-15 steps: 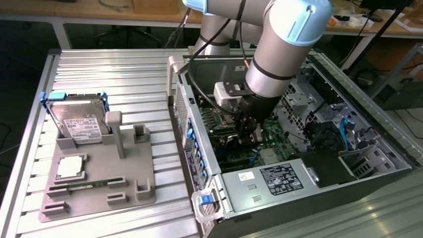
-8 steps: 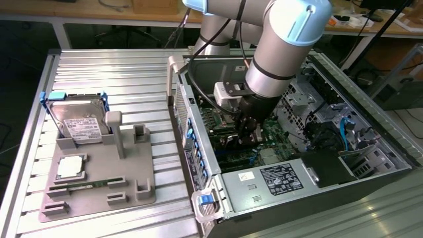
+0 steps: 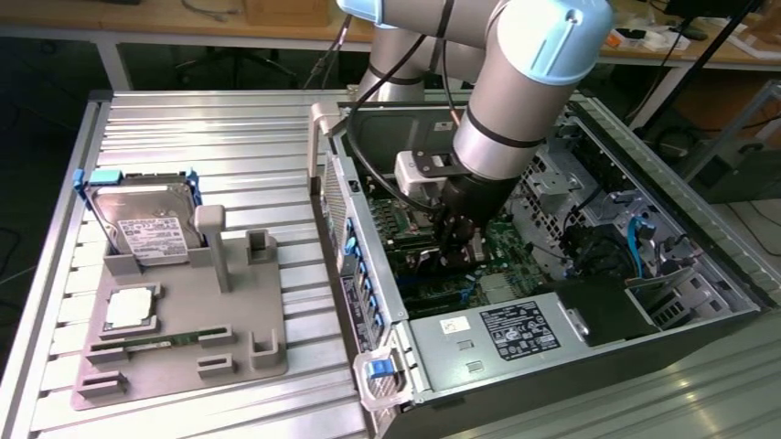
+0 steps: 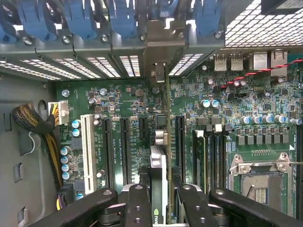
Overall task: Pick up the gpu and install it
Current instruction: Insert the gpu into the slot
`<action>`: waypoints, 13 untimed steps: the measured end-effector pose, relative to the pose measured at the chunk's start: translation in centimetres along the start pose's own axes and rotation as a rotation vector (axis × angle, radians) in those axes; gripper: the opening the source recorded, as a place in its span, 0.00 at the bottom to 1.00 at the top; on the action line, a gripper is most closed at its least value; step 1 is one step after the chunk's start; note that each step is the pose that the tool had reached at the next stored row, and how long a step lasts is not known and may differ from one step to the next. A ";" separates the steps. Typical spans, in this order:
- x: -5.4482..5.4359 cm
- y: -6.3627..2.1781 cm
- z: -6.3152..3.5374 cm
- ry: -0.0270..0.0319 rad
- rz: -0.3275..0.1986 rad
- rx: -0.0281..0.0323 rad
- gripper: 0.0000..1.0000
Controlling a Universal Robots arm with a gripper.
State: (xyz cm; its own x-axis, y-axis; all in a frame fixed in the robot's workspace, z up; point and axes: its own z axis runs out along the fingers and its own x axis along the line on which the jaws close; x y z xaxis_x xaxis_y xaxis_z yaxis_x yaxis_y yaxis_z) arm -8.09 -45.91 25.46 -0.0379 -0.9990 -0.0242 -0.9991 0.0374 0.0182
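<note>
Gripper (image 4: 159,201): black metal fingers (image 4: 137,208) clamped on the gpu (image 4: 160,161), a thin card seen edge-on, standing upright over the green motherboard (image 4: 132,101) slots. Beyond: perforated grey case (image 4: 113,66) wall, blue plastic latches (image 4: 78,19)

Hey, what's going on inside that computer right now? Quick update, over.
Tool shut on the graphics card, held edge-on. Card stands over the green board's slots inside the open case. Nothing seen blocking it.
</note>
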 end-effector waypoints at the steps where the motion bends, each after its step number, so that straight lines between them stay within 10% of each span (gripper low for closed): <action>1: 0.0 0.00 0.00 -0.0001 0.000 0.0000 0.27; 13: -0.2 0.04 -0.24 0.0000 0.000 0.0000 0.27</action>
State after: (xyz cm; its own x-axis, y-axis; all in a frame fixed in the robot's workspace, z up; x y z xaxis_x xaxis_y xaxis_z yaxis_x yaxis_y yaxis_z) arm -8.12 -45.69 25.71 -0.0377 -0.9990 -0.0242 -0.9991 0.0373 0.0182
